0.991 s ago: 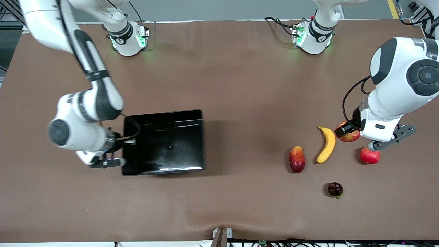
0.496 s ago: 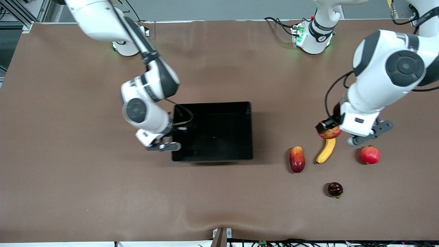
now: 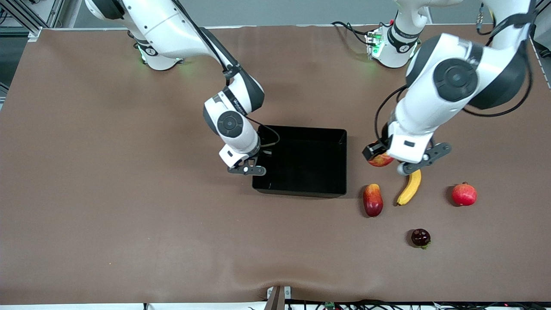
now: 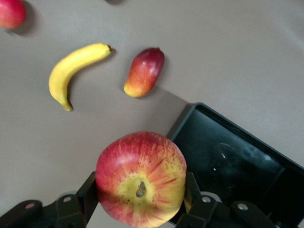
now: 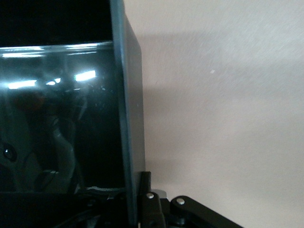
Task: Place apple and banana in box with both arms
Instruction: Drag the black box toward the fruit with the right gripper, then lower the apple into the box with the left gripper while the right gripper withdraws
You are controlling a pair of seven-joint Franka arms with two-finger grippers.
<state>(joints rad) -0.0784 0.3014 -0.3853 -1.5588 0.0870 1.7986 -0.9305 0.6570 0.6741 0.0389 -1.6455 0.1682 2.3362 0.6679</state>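
Observation:
My left gripper is shut on the apple, red with a yellow patch round its stem. It hangs over the bare table between the box and the banana. The yellow banana lies on the table under my left wrist. The glossy black box is held by its wall at the right arm's end. My right gripper is shut on that wall. Nothing lies in the box. I cannot tell whether the box touches the table.
A red-yellow mango lies beside the banana, close to the box's corner. A plain red round fruit sits toward the left arm's end. A small dark fruit lies nearer the front camera.
My right arm has brought the box along the table toward the fruits at the left arm's end. My left gripper has carried the apple over the banana toward the box.

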